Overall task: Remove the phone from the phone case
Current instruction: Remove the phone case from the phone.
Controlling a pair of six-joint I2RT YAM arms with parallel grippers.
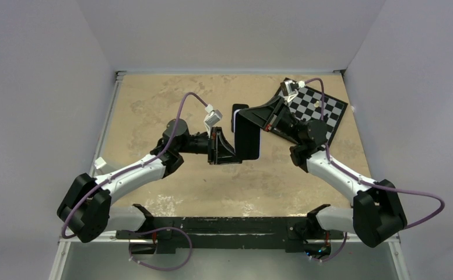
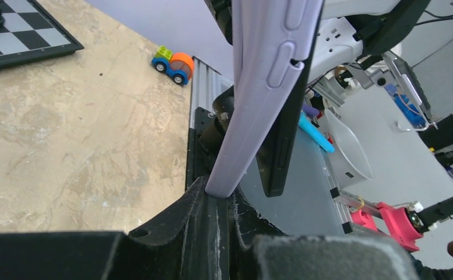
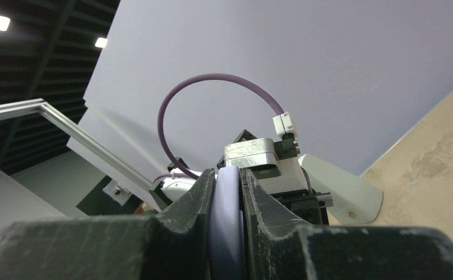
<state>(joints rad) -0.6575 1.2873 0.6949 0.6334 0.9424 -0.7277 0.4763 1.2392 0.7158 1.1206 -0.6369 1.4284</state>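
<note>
phone case (image 2: pixel 257 99) held up in the air over mid-table, between the two arms, standing roughly on edge. left gripper (image 2: pixel 217 204) pinched narrow on the case's lower end. right gripper (image 3: pixel 228 195) likewise clamped on a lavender edge, jaws nearly together with phone and shell both between them. phone (image 2: pixel 277 160) partly out: in the left wrist view its black lower corner stands clear of the shell, at about 4 o'clock from the case. the upper part looks seated in the shell (top end is out of frame, so can't confirm).

risks as i read them:
- only the right gripper holds the phone, together with the shell; the left grip is on the shell alone. if the right grip loosens as the remaining corners let go, the phone drops to the table (image 1: pixel 154 99), glass screen and all.
- the shell is thin and looks flexible. twisted too hard, it may slide out of one pinch and leave the lot swinging from the other.
- with only one corner peeled, the phone may snap back in when tension eases.
- chessboard (image 1: pixel 311 105) lies at 1 o'clock on the table, under the right arm. a falling phone or a wide sweep could strike it.
- toy car (image 2: pixel 174 63) sits by the table's edge rail, well apart. no concern.
</note>
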